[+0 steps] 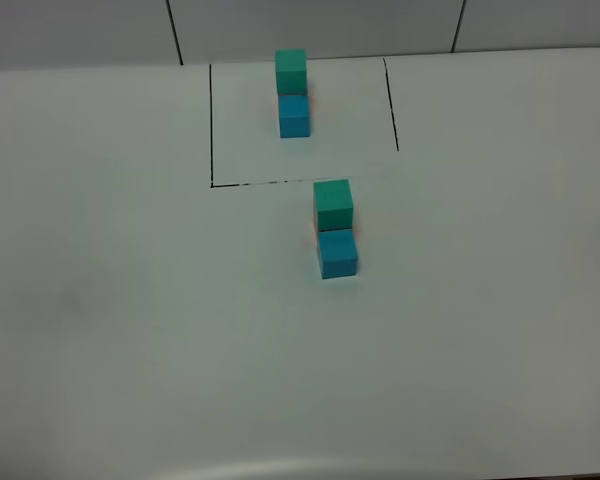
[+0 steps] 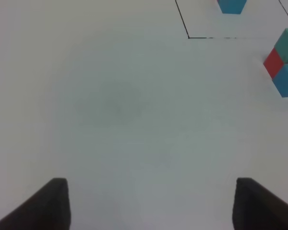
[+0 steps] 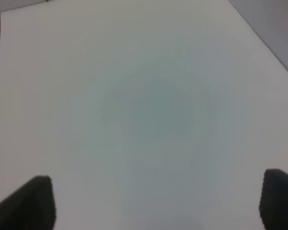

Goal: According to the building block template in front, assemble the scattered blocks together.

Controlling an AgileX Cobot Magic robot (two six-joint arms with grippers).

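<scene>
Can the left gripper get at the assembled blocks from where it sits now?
Probably yes. The left gripper stands open over bare table, and nothing lies between it and the assembled blocks, which stand outside the drawn lines.

Lab bench: bare white table with drawn lines

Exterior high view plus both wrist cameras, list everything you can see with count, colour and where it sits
building block template: one, teal-green cube joined to a blue cube, inside the drawn black border at the far middle of the table.
assembled blocks: three cubes joined, teal-green, blue, red on the side, just outside the border's near line.
table: one, white.
left end effector: one, dark fingers apart, holding nothing, above bare table.
right end effector: one, dark fingers apart, holding nothing, above bare table.
</scene>
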